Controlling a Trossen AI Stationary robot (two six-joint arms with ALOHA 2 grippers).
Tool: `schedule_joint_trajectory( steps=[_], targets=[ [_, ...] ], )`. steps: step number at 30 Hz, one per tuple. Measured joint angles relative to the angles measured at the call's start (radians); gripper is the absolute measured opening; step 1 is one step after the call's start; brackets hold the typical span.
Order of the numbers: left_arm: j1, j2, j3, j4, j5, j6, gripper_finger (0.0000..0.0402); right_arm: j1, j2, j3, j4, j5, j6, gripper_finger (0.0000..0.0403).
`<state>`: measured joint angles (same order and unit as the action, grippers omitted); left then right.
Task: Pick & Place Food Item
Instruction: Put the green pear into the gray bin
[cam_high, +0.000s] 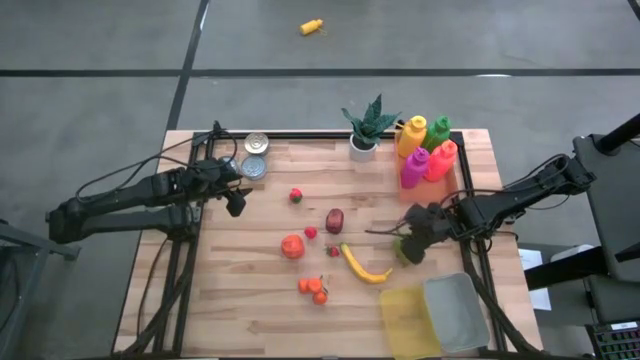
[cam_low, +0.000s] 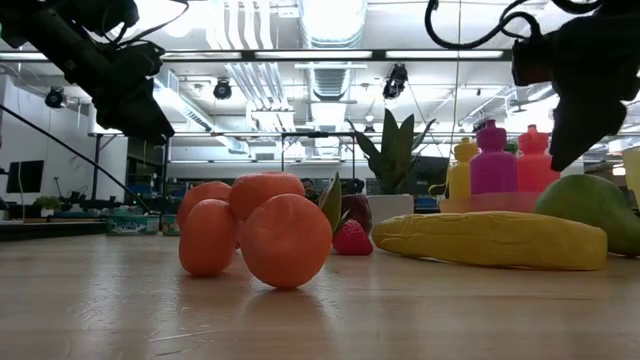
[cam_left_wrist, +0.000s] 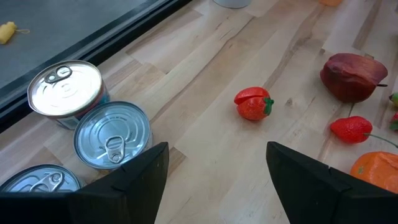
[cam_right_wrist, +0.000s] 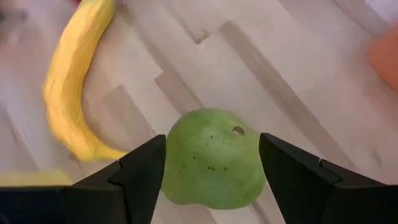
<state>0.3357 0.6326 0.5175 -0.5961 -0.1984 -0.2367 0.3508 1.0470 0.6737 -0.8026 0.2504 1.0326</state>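
A green pear sits below the fingers of my right gripper near the table's right side, beside the banana. In the high view the pear shows just past the gripper. In the low view the pear has its underside at about table height, resting on the wood. My left gripper waits at the far left, open above bare wood, near the cans. My right gripper has the green pear below its two fingers, neither finger against its sides. The fingers slant steeply down from the table's right side. The pear lies below the gap between them, its dimpled end turned up.
A yellow tray and a clear tray stand at the near right corner. Small oranges, a larger orange, strawberries and a dark red fruit lie mid-table. Bottles and a potted plant stand at the far edge.
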Motion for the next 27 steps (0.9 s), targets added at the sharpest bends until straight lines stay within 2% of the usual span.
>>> schedule_joint_trajectory(
  steps=[5, 13, 16, 20, 27],
  targets=[
    [0.0, 0.0, 0.0, 0.0, 0.0, 0.0, 0.0275, 0.0, 0.0, 0.003, -0.032, 0.042, 0.264, 0.0264],
    [0.0, 0.0, 0.0, 0.0, 0.0, 0.0, 0.0275, 0.0, 0.0, 0.003, -0.032, 0.041, 0.338, 0.0355],
    [0.0, 0.0, 0.0, 0.0, 0.0, 0.0, 0.0275, 0.0, 0.0, -0.001, -0.031, 0.041, 0.375, 0.0376],
    [0.0, 0.0, 0.0, 0.0, 0.0, 0.0, 0.0275, 0.0, 0.0, -0.002, -0.031, 0.036, 0.43, 0.0381],
    [0.0, 0.0, 0.0, 0.0, 0.0, 0.0, 0.0275, 0.0, 0.004, -0.017, -0.027, 0.018, 0.433, 0.0382]
  ],
)
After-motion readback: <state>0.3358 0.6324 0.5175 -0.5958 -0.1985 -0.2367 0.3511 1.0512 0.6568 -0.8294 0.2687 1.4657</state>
